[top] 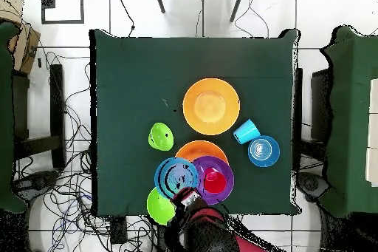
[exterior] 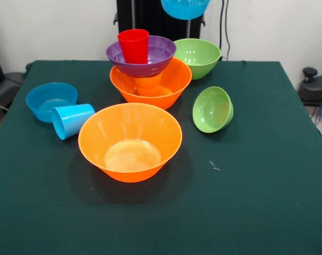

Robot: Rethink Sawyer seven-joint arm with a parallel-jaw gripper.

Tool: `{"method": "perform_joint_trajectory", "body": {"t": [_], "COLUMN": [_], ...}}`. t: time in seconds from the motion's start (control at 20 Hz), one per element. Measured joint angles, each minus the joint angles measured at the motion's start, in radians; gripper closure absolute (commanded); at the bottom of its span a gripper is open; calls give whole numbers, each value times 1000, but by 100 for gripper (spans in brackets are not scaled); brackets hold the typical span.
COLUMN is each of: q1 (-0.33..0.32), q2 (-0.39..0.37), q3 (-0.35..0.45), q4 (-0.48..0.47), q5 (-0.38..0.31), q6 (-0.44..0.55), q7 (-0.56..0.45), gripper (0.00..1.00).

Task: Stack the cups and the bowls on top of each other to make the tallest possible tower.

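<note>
The tower stands at the back middle: a large orange bowl [exterior: 169, 87] holds an orange cup [exterior: 149, 82], then a purple bowl [exterior: 158, 53] with a red cup [exterior: 133, 46] upright in it. A small blue bowl [exterior: 185, 6] hangs in the air at the top edge, up and to the right of the red cup. From overhead this lifted bowl [top: 176, 177] lies beside the purple bowl [top: 221, 171], and my gripper [top: 183, 198] is shut on its rim. The fingers themselves are mostly hidden.
A second large orange bowl [exterior: 130, 141] sits mid-table. A light blue cup [exterior: 71, 120] lies on its side against another small blue bowl [exterior: 51, 101] at the left. A large green bowl [exterior: 197, 57] stands behind the tower, and a small green bowl [exterior: 212, 109] is tipped on its side.
</note>
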Motion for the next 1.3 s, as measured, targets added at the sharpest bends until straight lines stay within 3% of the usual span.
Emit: {"method": "perform_joint_trajectory", "body": {"t": [0.7,1.3], "q1": [-45,-112], "q2": [0,0], "q3": [10,20], "q4": [0,0], "q5": [0,0], "q6": [0,0], "q7": [-13,-82], "gripper": [100,100]}}
